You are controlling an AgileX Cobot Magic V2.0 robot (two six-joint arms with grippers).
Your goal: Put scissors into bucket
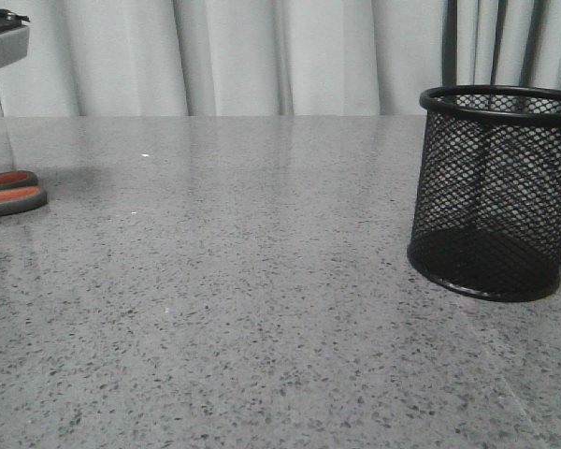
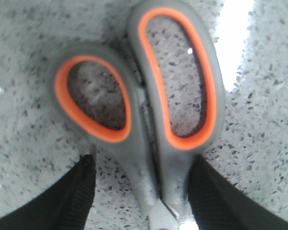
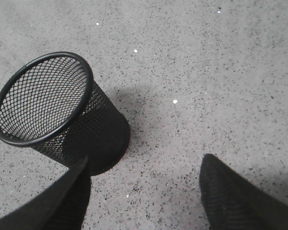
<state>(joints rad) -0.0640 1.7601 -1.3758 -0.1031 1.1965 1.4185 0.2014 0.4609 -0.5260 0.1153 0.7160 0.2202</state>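
Scissors (image 2: 144, 139): grey handles, orange-lined loops. Bucket (image 1: 494, 192): black diamond mesh, solid black rim. Desk (image 1: 262, 309): grey, dark-speckled. Left end effector (image 2: 140, 191) fingers (image 2: 72, 201): black.

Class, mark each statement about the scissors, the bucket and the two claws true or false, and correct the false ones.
1. The bucket stands upright on the table. True.
2. The scissors are inside the bucket. False: they lie on the table, far to its left.
3. The left claw has a finger on either side of the scissors. True.
4. The right claw holds the bucket. False: it is open and holds nothing.
5. The scissor handles are lined in blue. False: orange.
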